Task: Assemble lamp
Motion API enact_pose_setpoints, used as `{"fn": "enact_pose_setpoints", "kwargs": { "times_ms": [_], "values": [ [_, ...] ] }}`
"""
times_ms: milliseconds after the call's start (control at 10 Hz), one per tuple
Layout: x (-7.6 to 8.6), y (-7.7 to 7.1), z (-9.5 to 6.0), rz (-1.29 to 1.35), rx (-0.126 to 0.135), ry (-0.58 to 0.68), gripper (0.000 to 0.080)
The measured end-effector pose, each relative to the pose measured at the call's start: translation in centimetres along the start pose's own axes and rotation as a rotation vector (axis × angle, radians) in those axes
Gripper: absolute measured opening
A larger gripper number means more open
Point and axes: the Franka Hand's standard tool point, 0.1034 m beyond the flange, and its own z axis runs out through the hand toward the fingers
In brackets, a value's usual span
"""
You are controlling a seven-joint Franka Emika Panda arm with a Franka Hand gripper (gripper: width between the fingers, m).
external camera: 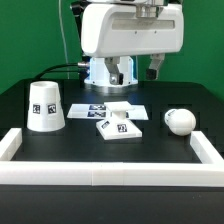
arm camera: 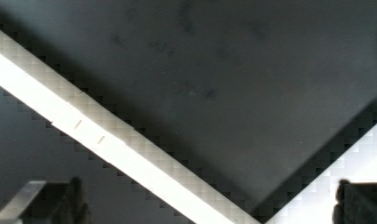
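Over the near part of the black table, my gripper (external camera: 120, 80) hangs with its fingers (arm camera: 48, 200) spread wide and nothing between them; no part is lifted yet. The square base (external camera: 119, 127) lies at the centre, touching or just near of the marker board (external camera: 106, 106). The shade (external camera: 45, 105) stands wide end down well off toward the exterior view's left, and the bulb (external camera: 180, 120) rests toward the exterior view's right. A white rail (external camera: 100, 172) fences the near edge and both sides. My wrist view shows only dark tabletop and a strip of that rail.

I judge the opening pick is at hand, most likely the base. To do it well I should centre over the base, square my fingers to two opposite edges, grip it by its raised top, and close evenly so it neither twists nor skids.

All three parts look like smooth matt white plastic, the base and shade carrying black-and-white tags. The base is a sloped square foot with a raised top, the shade a tapering cup, and the bulb is rounded and likely to roll if nudged. The tabletop looks dark and fairly smooth.
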Motion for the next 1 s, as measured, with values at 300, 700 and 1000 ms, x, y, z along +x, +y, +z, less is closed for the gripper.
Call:
{"fn": "enact_pose_setpoints", "kwargs": {
  "times_ms": [300,700,1000],
  "values": [
    [0.0,0.0,0.0,0.0,0.0,0.0,0.0699],
    [-1.0,0.1,0.3,0.006,0.0,-0.002,0.0699],
    [-4.6,-0.6,1.3,0.086,-0.005,-0.004,0.0699]
  ]
}}
